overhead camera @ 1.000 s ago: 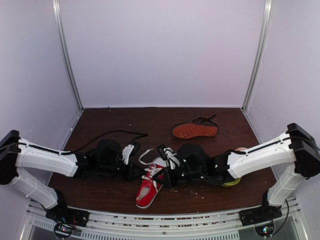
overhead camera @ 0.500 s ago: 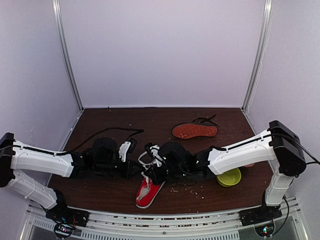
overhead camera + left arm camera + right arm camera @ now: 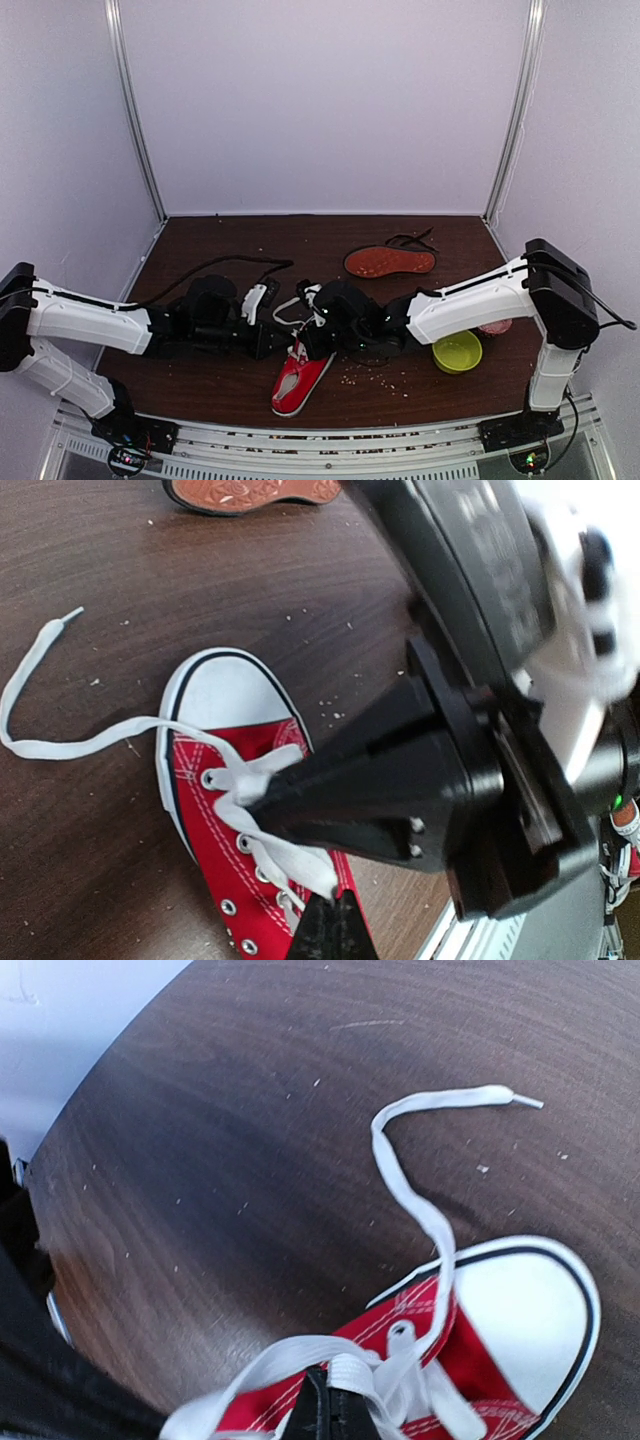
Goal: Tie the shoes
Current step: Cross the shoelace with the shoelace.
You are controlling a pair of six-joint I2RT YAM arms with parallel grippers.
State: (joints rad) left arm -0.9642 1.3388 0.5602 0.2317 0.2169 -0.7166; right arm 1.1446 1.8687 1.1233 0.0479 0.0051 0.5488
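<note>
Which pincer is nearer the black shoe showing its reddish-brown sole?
Right. The right pincer, on the red canvas sneaker's white lace, is front-left of the black shoe; the left pincer lies farther left.

— How many shoes are in front of you?
— Two: one red sneaker [image 3: 300, 372] and one black shoe [image 3: 390, 262].
— And laces?
— You can count one white lace [image 3: 412, 1198] on the sneaker. The black shoe's laces are too small to count.
— What else is on your table [image 3: 220, 235]?
— One bowl [image 3: 457, 352], one reddish thing [image 3: 495, 326] behind it, one cable [image 3: 210, 268], and crumbs past counting.
— Arms?
— Two: one left arm [image 3: 90, 322] and one right arm [image 3: 470, 305].
</note>
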